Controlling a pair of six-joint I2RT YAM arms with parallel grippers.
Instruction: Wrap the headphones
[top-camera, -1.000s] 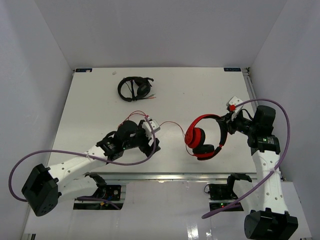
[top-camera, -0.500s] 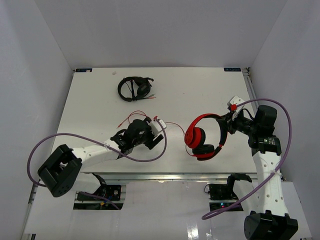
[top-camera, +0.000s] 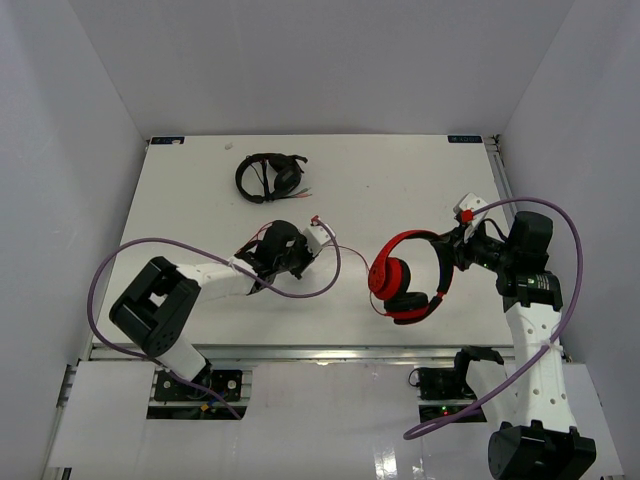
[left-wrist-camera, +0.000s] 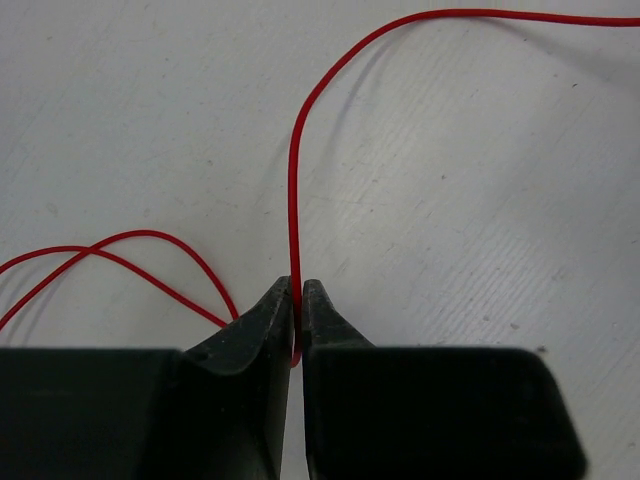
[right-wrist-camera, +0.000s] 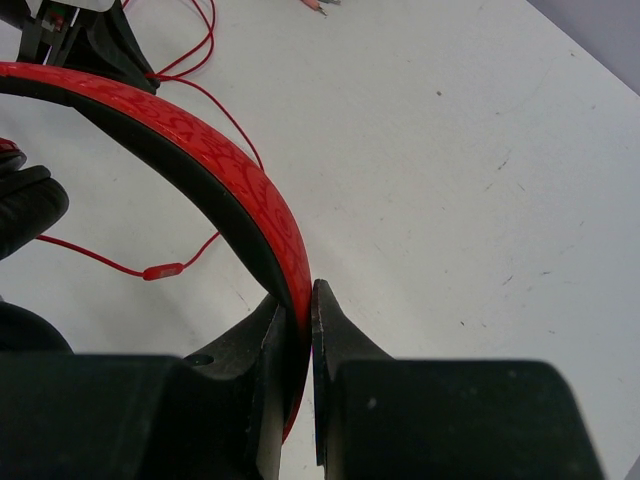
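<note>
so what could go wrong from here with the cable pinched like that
The left gripper pinches only the thin red cable at its fingertips; a pull could let it slip out. The right gripper clamps just the headband, so cable tension might twist the headphones loose.

In the left wrist view the cable (left-wrist-camera: 292, 190) is vanishing between the pinched fingertips of the left gripper (left-wrist-camera: 298, 300) and running off the frame at 2 and 9 o'clock. In the right wrist view the headband (right-wrist-camera: 200, 150) is leaving the frame at 10 o'clock, and the edge is cropping its black ear cup (right-wrist-camera: 25, 215) at 9. From above, the cable is showing thin but traceable.
</note>
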